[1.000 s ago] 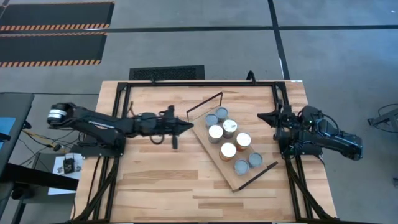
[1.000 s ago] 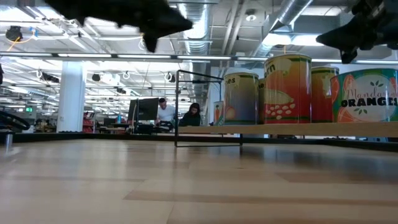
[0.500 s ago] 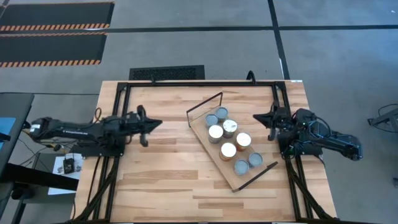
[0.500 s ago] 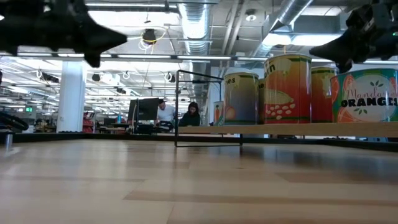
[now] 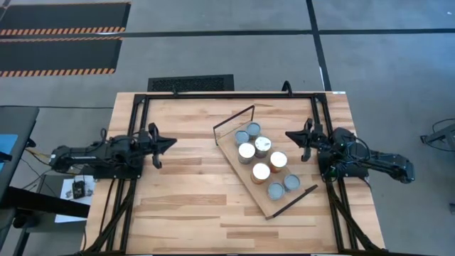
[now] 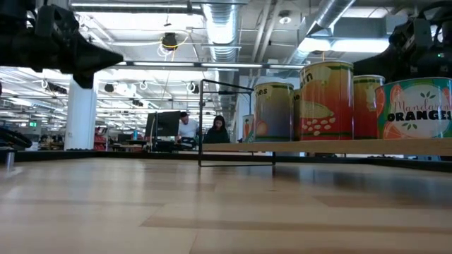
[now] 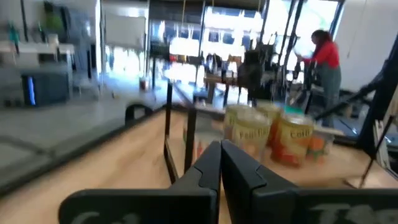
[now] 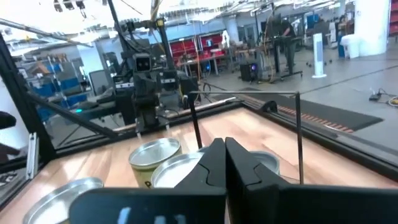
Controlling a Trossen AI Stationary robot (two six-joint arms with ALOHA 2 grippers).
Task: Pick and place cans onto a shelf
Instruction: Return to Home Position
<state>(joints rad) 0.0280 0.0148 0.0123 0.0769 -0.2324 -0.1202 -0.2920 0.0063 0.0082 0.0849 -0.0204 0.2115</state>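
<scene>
All eight cans (image 5: 263,146) stand up on the shelf (image 5: 261,200), which lies slanted in the middle right of the high view. They sit close together in two rows, and some look like they touch. I think the job is almost done. The arms only need to go to their rest spots.

The left gripper (image 5: 170,141) is at the left side of the frame, well apart from the shelf. Its fingers are pinched together and hold nothing. It is not likely to cause trouble.

The right gripper (image 5: 290,134) is the one to watch. Its fingers are pinched together too, with nothing in them. It hangs near the shelf, just right of the upper cans and pointing at them. If that arm swings toward the middle of the frame, it could bump a can. The cans are packed tight, so one bumped can might push the next one and knock it onto the worktop (image 5: 185,206). The arm could also catch the thin black wire frame (image 5: 234,117) and drag the whole shelf, and that would shake every can.
</scene>
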